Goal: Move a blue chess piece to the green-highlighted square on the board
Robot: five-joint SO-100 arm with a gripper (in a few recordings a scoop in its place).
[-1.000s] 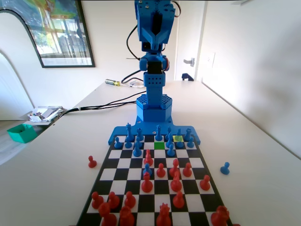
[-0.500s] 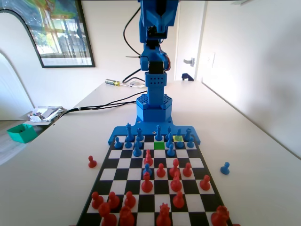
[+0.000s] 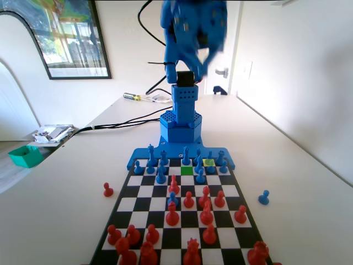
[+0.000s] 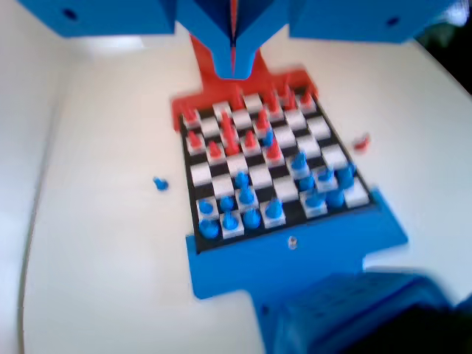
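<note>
Fingers [image 4: 233, 63]: pressed together, empty, high above your board [image 3: 144, 191].
Green-highlighted square [image 3: 187, 170]: bare, at the board's 12 o'clock end, fixed view.

From high above, the gripper [image 4: 233, 63] hangs with its two jaws pressed together into a point over the far end of the board [image 4: 269, 166]. Red pieces [image 4: 228, 136] crowd the far rows, blue pieces [image 4: 247, 206] the near ones. A blue pawn [image 4: 160, 184] stands off-board left, a red pawn [image 4: 361, 142] off-board right, both on the white table [image 4: 103, 243].
</note>
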